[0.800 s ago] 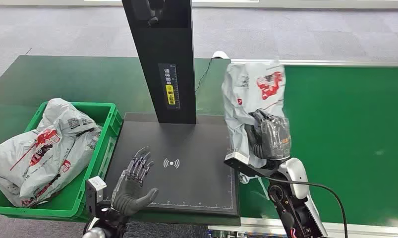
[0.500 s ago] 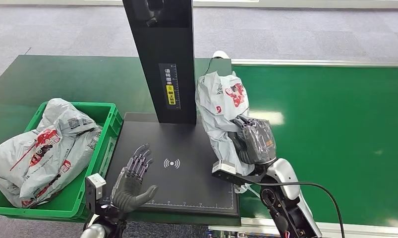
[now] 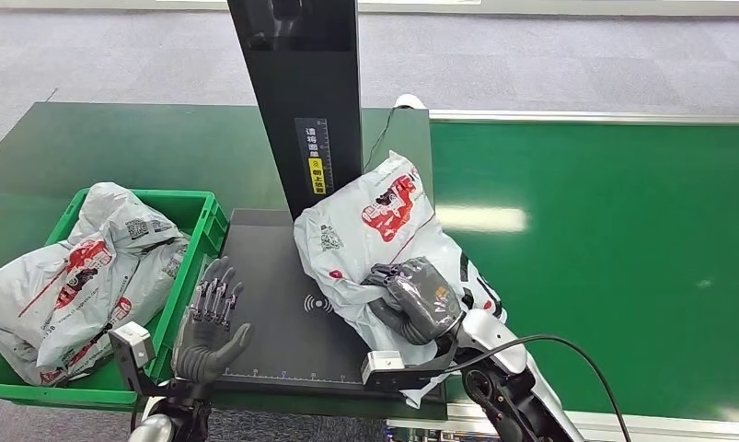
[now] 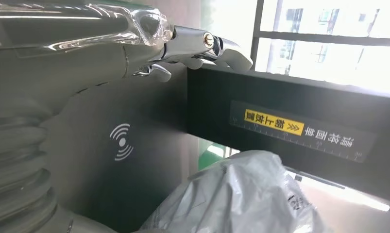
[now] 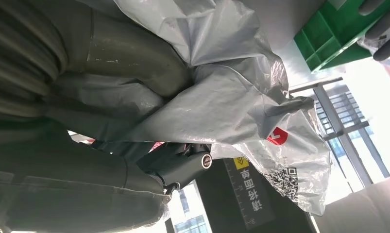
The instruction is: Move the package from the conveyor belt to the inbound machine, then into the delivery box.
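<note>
At about 9 o'clock in the head view a green bin (image 3: 183,276) sits on the dark green counter (image 3: 89,147), holding grey bags (image 3: 80,276) with red print heaped inside it. Just to its right, near 7 o'clock, the left hand (image 3: 209,331) hangs over the near-left edge of the black scanner plate (image 3: 273,304), palm up, fingers spread apart and holding nothing; the left wrist view shows its fingers (image 4: 202,46) above the plate, close to the white wireless mark (image 4: 121,141). That mark (image 3: 317,303) lies near the middle of the plate, just beside the package. From the far edge of the plate, toward 12 o'clock, rises the black post (image 3: 301,101) with a yellow label (image 3: 317,175) on its face. The package (image 3: 375,239), a crumpled grey bag with a red logo, lies tilted on the right half of the plate, its top end leaning toward the post and touching or nearly touching it; which of the two I cannot tell. The right hand (image 3: 419,304), at about 5 o'clock, grips the package at its lower end, fingers wrapped into the plastic; the right wrist view shows the grey film (image 5: 241,97) bunched against the hand (image 5: 115,102). From 1 to 4 o'clock the bright green conveyor belt (image 3: 623,258) stretches away.
</note>
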{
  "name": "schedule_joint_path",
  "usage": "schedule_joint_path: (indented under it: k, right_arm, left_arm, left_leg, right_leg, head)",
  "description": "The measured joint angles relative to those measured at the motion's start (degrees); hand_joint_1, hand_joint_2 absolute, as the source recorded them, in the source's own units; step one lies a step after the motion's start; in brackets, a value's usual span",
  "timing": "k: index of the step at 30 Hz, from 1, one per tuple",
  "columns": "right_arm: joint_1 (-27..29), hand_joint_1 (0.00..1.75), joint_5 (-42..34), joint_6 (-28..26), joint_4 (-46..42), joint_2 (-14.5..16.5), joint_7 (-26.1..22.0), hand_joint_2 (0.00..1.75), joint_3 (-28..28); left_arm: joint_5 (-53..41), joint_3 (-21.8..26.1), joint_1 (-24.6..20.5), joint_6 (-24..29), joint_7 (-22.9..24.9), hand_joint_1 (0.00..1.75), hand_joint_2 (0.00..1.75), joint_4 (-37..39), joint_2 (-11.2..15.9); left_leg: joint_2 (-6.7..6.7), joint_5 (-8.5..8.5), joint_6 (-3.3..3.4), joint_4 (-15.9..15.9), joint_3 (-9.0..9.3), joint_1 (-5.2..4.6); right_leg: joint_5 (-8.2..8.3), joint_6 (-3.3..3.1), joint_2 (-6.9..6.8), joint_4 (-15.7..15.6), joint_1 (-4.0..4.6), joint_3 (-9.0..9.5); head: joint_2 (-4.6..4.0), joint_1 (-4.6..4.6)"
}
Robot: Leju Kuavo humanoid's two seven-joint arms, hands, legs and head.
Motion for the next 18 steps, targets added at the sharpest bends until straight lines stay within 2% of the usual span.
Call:
schedule_joint_path:
  k: [7,9,14,18]
  right_arm:
    - [0.0,1.75,-0.7,1.2,0.0,-0.3,-0.2,1.75,0.8]
    - [-0.1,1.75,-2.8,4.4,0.0,-0.5,-0.9,1.75,1.3]
    - [-0.5,1.75,-14.2,17.1,0.0,-1.4,-5.3,1.75,3.4]
    - [-1.8,1.75,-17.5,22.7,0.3,-2.1,-6.0,1.75,5.4]
  left_arm:
    - [0.3,0.6,0.1,0.3,-0.2,0.0,1.75,0.0,0.0]
    - [1.1,0.8,0.1,1.1,-0.5,0.0,1.75,-0.1,0.0]
    - [2.7,1.1,0.3,3.7,-1.2,0.0,1.75,-0.5,-0.1]
    - [4.1,1.5,0.3,5.9,-1.9,0.0,1.75,-1.1,-0.3]
  left_leg:
    - [0.0,0.0,0.0,0.0,0.0,0.0]
    - [0.0,0.0,0.0,0.0,0.0,0.0]
    - [0.0,0.0,0.0,0.0,0.0,0.01]
    - [0.04,0.0,0.0,0.0,0.0,0.01]
  right_leg:
    - [0.0,0.0,0.0,0.0,-0.01,0.0]
    - [0.0,0.0,0.0,0.0,0.0,0.0]
    - [0.0,0.0,0.0,0.0,0.01,0.0]
    - [0.0,0.0,0.01,0.0,0.0,0.0]
  head:
    - [0.0,0.0]
    - [0.0,-0.01]
    - [0.0,0.01]
    - [0.0,0.0]
